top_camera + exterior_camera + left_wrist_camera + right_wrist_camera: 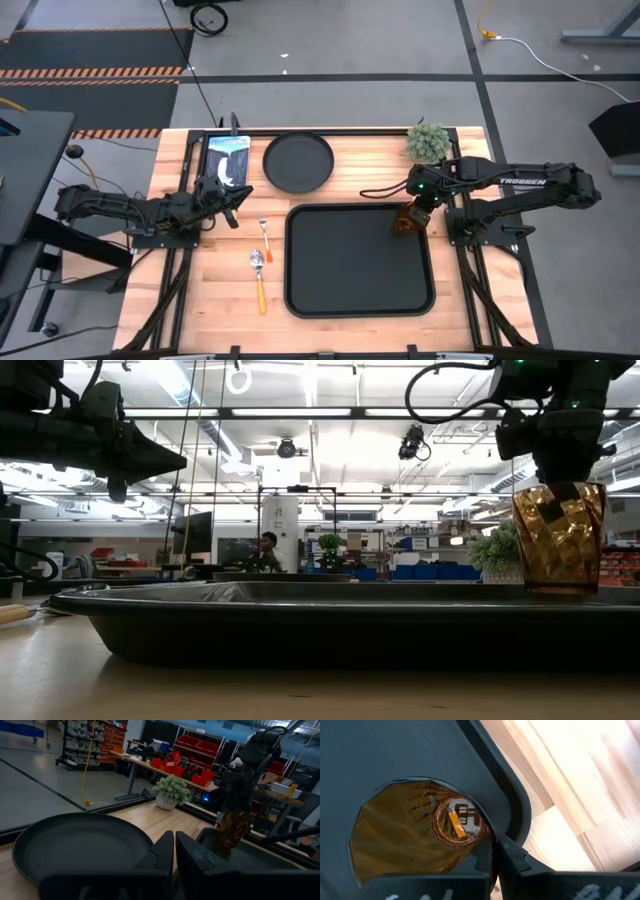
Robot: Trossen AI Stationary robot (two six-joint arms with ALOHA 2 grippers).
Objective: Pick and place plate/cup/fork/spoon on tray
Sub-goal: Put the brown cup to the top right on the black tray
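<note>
The black tray (360,290) lies at the table's middle. My right gripper (418,205) is shut on the amber cup (404,220) over the tray's far right corner; the cup stands upright in the low view (558,538). The round black plate (298,162) rests on the table beyond the tray. The fork (265,230) and the spoon (259,275) lie flat on the table left of the tray. My left gripper (235,195) is shut and empty, hovering left of the plate, above the fork's far end. My right gripper holds the cup by its wall at the rim (489,840), one finger (482,857) inside the cup and one (515,860) outside. The fingers come from above, pointing down. The cup is upright; the tray's near rim hides whether its base (556,590) touches the tray floor.
A green potted plant (428,140) stands at the far right, close behind my right arm. A flat picture card or tablet (228,160) lies at the far left beside the plate. Bare wood shows right of the tray and along the near edge.
</note>
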